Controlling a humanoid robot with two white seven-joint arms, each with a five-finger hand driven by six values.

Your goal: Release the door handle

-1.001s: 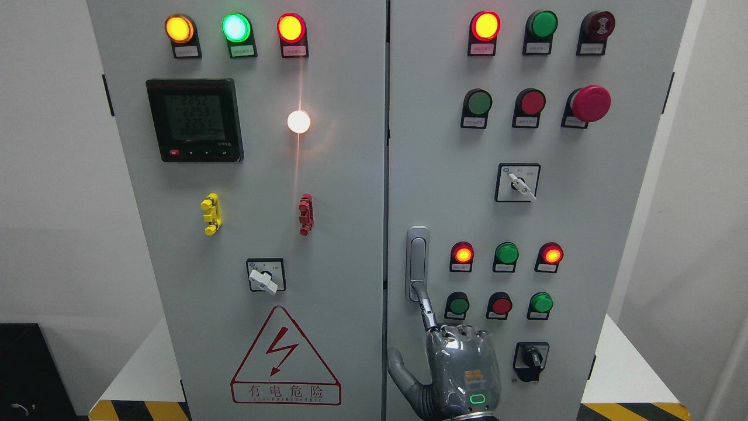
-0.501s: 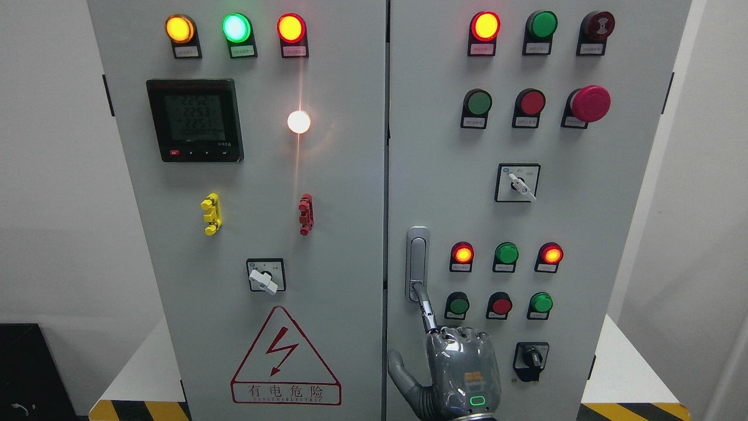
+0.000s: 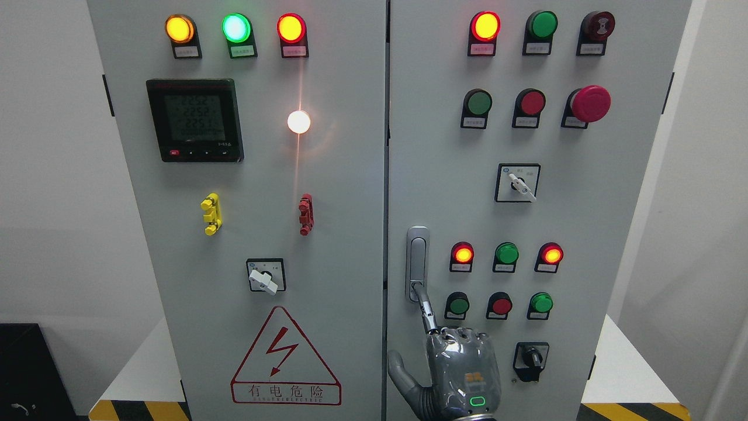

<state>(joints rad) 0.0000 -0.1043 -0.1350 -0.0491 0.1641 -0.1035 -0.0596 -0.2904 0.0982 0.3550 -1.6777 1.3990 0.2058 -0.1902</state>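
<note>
head view: right hand [image 3: 461, 368], forefinger out, others curled, touches door handle [image 3: 417, 257] bottom.

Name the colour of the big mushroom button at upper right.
Red mushroom button, clearest in the head view.

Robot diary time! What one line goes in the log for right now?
right hand | index fingertip on bottom of silver door handle | other fingers curled | grey cabinet door shut
</note>
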